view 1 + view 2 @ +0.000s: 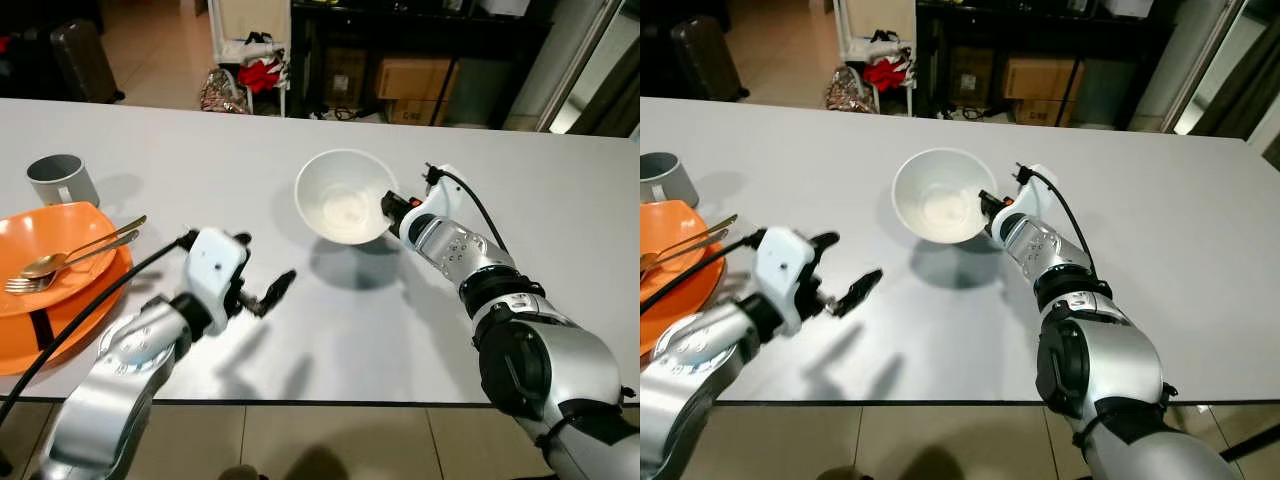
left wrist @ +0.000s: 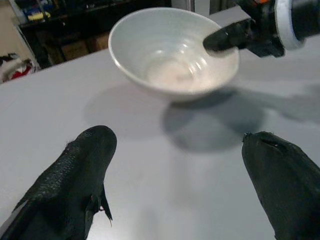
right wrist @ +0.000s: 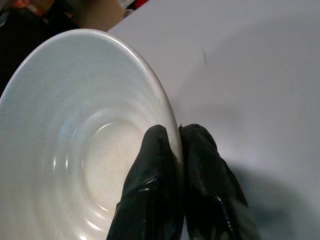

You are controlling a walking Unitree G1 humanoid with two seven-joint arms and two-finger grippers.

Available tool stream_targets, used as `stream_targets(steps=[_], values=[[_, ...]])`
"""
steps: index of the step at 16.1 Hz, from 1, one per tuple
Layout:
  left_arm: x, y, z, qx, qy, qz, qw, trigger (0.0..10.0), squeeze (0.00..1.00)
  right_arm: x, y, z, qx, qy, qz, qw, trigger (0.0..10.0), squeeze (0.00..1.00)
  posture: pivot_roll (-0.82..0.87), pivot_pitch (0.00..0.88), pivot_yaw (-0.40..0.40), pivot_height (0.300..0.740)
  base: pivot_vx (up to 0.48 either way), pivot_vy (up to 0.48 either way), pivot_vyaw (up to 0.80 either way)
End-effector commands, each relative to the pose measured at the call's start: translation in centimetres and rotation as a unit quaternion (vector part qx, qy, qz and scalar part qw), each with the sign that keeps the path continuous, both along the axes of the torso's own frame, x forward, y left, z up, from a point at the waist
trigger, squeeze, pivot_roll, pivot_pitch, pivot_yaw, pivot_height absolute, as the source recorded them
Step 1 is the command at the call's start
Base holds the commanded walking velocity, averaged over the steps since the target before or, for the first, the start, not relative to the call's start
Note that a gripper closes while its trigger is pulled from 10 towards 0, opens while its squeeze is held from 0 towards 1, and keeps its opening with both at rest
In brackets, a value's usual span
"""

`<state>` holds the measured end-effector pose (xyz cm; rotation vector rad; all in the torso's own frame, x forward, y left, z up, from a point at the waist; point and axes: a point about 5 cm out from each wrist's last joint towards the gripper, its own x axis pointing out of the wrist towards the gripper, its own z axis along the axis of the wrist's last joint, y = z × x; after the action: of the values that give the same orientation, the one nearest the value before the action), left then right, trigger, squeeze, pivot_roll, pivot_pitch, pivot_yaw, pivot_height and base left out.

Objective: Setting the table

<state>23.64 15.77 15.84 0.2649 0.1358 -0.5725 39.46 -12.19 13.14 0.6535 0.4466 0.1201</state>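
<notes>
A white bowl hangs tilted a little above the grey table, its shadow on the surface below. My right gripper is shut on the bowl's near right rim, one finger inside and one outside. My left gripper is open over the table's front part, left of the bowl, and holds nothing; its fingers point toward the bowl. At the far left lies an orange plate with a gold spoon and fork on it. A grey mug stands behind the plate.
Beyond the table's far edge are a dark shelf with cardboard boxes, bags with red cloth on the floor and a dark suitcase. The table's front edge runs just under my arms.
</notes>
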Motion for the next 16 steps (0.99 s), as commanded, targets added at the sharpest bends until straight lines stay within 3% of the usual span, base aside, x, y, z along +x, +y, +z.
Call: stream_targets(steps=[1,4,8,16], values=[[-0.7,0.4,0.4,0.006,0.0,0.006,1.0,10.0,0.0,0.6,-0.3,1.4,0.013,-0.024,-0.018,0.999,10.0,0.0,0.25,0.0,-0.087,0.74,0.0,0.0,0.0],[-2.0,1.1,0.6,0.016,0.009,0.021,1.0,10.0,0.0,0.6,0.0,1.3,0.019,-0.019,-0.026,0.999,10.0,0.0,0.3,0.0,-0.111,0.74,0.0,0.0,0.0],[-3.3,1.4,0.8,0.022,0.016,0.037,0.999,10.0,0.0,0.7,0.7,1.4,0.069,-0.009,-0.044,0.997,10.0,0.0,0.34,0.0,-0.125,0.74,0.0,0.0,0.0],[-5.0,1.9,1.4,0.033,0.031,0.046,0.998,10.0,0.0,-0.3,1.2,-1.0,0.087,0.037,-0.064,0.993,10.0,0.0,0.38,0.0,-0.131,0.74,0.0,0.0,0.0]])
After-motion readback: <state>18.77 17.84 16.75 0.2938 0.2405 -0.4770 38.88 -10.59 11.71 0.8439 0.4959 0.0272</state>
